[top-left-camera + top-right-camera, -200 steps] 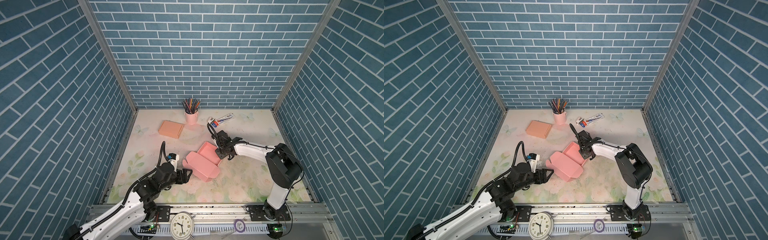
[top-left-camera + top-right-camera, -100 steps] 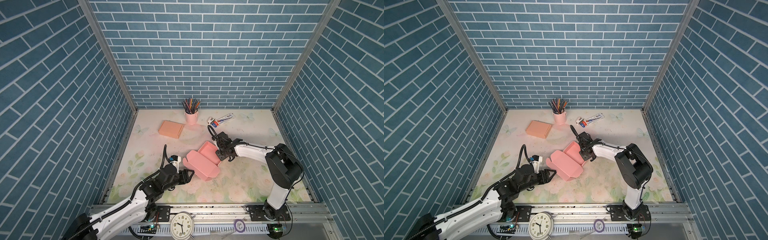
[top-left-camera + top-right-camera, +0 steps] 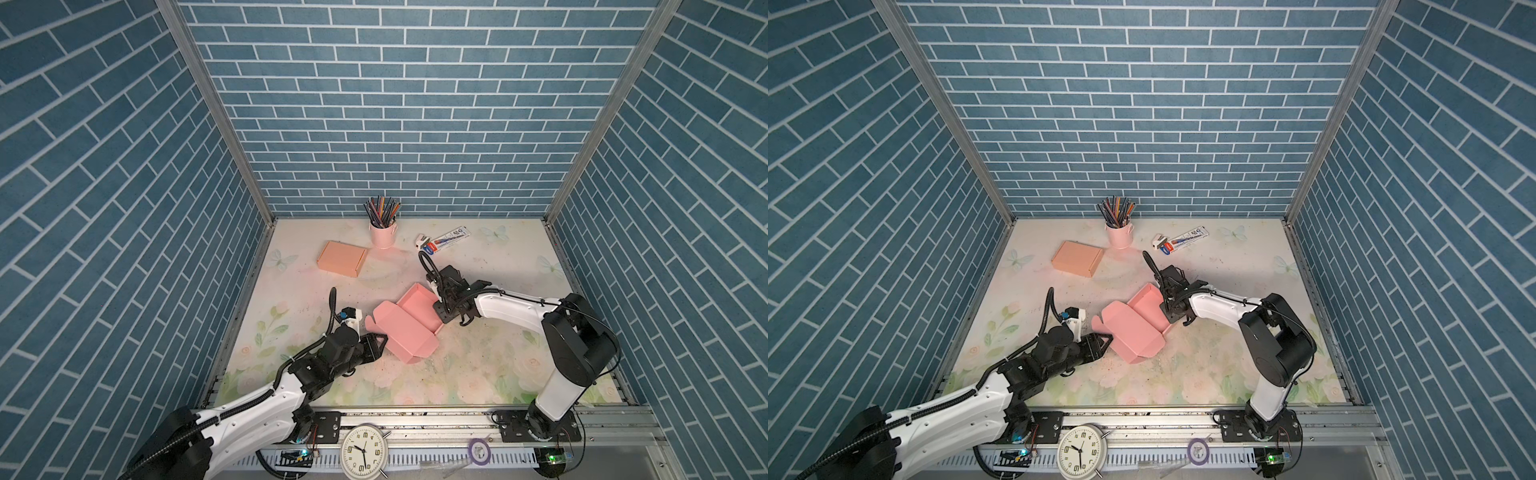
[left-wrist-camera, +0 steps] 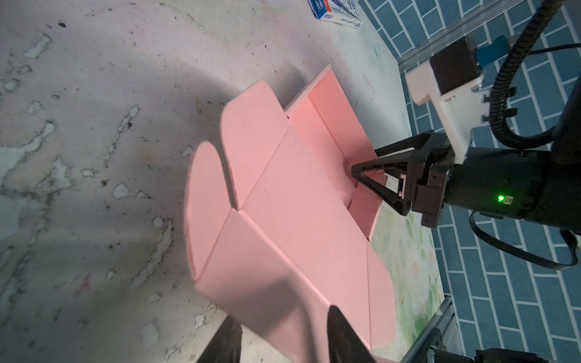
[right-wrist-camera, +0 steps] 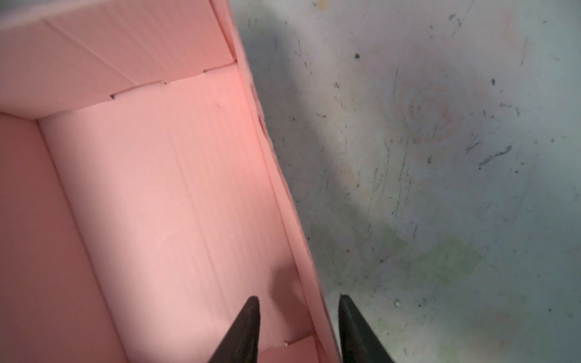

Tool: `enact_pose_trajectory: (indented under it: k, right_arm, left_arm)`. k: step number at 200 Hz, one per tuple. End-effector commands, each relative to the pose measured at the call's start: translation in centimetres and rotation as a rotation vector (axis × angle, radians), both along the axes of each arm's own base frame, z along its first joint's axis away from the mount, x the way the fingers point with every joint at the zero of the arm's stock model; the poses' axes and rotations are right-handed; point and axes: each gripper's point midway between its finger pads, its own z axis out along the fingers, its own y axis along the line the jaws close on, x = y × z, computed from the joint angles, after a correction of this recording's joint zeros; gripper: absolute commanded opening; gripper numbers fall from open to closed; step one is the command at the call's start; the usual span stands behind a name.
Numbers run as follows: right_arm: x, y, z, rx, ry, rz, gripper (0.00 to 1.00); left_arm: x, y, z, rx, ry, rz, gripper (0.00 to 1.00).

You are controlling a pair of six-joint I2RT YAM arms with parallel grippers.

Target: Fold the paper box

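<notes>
The pink paper box [image 3: 419, 305] [image 3: 1144, 303] lies mid-table with its tray open. Its lid [image 3: 405, 332] [image 4: 298, 220] is spread out flat towards the front left. My left gripper [image 3: 383, 338] [image 3: 1108, 338] [image 4: 283, 312] is at the lid's front-left edge. A lid flap lies between its fingers, which stand apart with a gap beside one of them, so it is open. My right gripper [image 3: 439, 311] [image 3: 1167, 313] [image 5: 298, 297] is open and straddles the tray's right wall [image 5: 283, 201]. One of its fingers is inside the tray and one outside.
A closed orange box [image 3: 341, 258] lies at the back left. A pink cup of pencils [image 3: 383, 232] and a pen packet [image 3: 446, 241] stand near the back wall. A clock [image 3: 364, 451] and a purple tape roll [image 3: 478, 449] sit on the front rail.
My left gripper has moved forward up to the lid's edge and its fingers have drawn closer together around the flap. The right gripper and the box have stayed where they were.
</notes>
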Motion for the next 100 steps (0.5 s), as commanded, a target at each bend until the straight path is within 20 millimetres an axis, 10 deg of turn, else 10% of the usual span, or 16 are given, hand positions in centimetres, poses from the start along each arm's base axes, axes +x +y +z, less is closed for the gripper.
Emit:
enact_pose_trajectory:
  k: [1, 100]
  right_arm:
    - [-0.4, 0.3, 1.3, 0.039, -0.018, -0.012, 0.42]
    - [-1.7, -0.2, 3.9, 0.104, -0.087, -0.025, 0.46]
  left_arm:
    - [0.9, -0.2, 1.4, -0.034, -0.043, 0.035, 0.42]
    - [1.3, -0.4, 1.1, -0.027, -0.040, 0.043, 0.32]
